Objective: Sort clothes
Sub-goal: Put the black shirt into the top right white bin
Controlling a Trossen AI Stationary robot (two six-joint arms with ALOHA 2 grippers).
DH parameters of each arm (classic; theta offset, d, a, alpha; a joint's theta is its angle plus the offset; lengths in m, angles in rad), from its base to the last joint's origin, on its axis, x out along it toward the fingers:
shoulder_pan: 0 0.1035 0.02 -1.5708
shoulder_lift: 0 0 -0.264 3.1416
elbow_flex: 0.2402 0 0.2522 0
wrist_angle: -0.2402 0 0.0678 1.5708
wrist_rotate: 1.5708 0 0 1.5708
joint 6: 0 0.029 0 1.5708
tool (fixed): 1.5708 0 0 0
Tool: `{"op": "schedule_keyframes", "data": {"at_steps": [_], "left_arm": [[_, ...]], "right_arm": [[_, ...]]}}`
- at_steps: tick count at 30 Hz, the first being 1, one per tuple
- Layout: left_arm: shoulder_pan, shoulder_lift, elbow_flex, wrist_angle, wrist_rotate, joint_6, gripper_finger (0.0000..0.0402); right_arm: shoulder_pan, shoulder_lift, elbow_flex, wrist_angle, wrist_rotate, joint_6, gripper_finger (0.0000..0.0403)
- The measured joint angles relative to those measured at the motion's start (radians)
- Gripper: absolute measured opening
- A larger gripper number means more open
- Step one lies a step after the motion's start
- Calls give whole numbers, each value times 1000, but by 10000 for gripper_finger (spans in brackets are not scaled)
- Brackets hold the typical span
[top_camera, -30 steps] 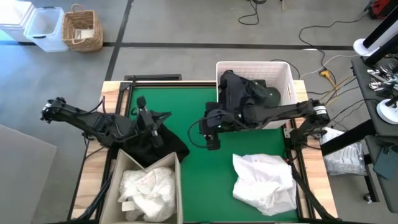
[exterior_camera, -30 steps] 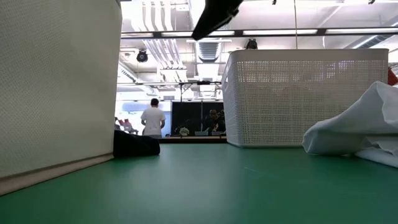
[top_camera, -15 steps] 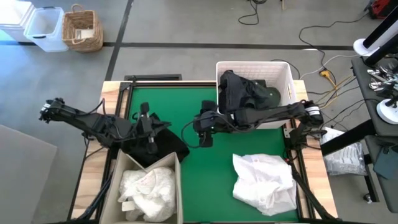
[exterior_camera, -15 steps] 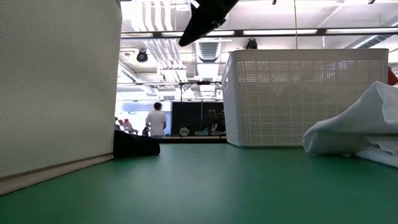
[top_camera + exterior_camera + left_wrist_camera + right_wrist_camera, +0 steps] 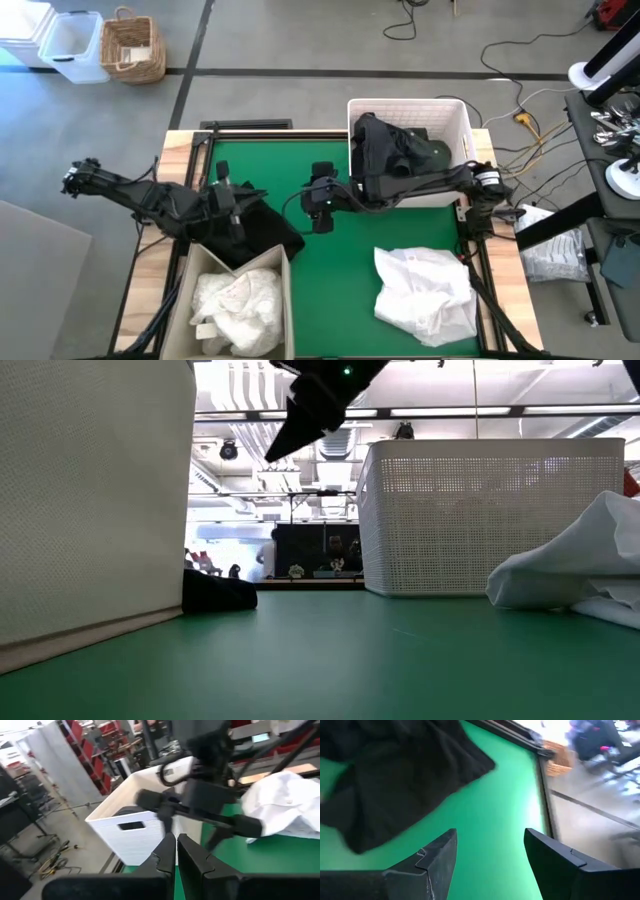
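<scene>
Clothes: we see the white garment [image 5: 425, 290] lying loose on the green counter [image 5: 335, 270] near its right front. A black garment [image 5: 262, 228] lies on the counter's left, just behind the beige fabric bin [image 5: 240, 305], which holds white clothes [image 5: 235, 300]. The white basket [image 5: 458, 118] at the back right holds dark clothes [image 5: 395, 150], one draped over its rim. Our right hand [image 5: 320, 208] hangs over mid-counter, fingers [image 5: 432, 860] apart, gripping nothing. Our left hand [image 5: 232, 205] sits above the black garment, fingers [image 5: 167, 851] pressed together, nothing between them.
</scene>
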Motion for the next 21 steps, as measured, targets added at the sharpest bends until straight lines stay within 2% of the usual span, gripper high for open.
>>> {"op": "schedule_keyframes", "data": {"at_steps": [5, 21], "left_arm": [[0, -58, -27, 2, -37, -3, 0], [0, -112, -57, 7, -35, 15, 0]], "right_arm": [[-6, 17, 0, 16, -175, 11, 221], [-3, 90, 0, 10, -240, 20, 221]]}}
